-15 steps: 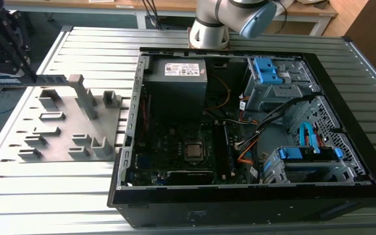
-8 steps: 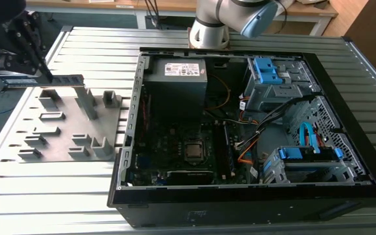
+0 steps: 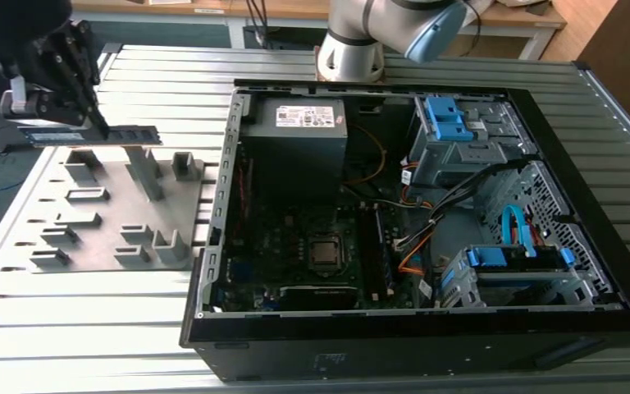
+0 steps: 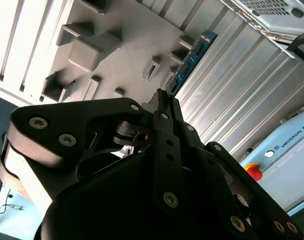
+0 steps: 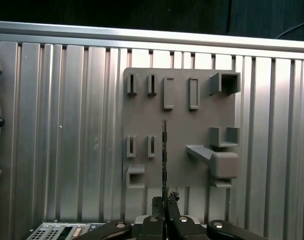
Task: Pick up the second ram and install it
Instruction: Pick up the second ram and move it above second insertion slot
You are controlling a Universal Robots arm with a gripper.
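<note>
The second ram (image 3: 118, 135) is a thin blue stick held level above the grey holder plate (image 3: 96, 222) at the exterior view's left. My gripper (image 3: 94, 123) is shut on it from above. In the second wrist view the ram (image 4: 192, 55) juts out past the black fingers (image 4: 167, 115) of the gripper (image 4: 164, 97), over the plate (image 4: 127, 45). The first wrist view has the stick (image 5: 164, 155) edge-on, a thin dark line running out from the gripper (image 5: 164, 200) across the plate (image 5: 182, 120). The plate's slots (image 5: 131, 85) under it stand empty.
The open computer case (image 3: 216, 246) lies to the exterior view's right of the plate, with its motherboard (image 3: 315, 246), power supply (image 3: 293, 123) and blue drive brackets (image 3: 446, 119) showing. The arm's base (image 3: 350, 49) stands behind the case. All rests on a ribbed metal table (image 3: 75, 328).
</note>
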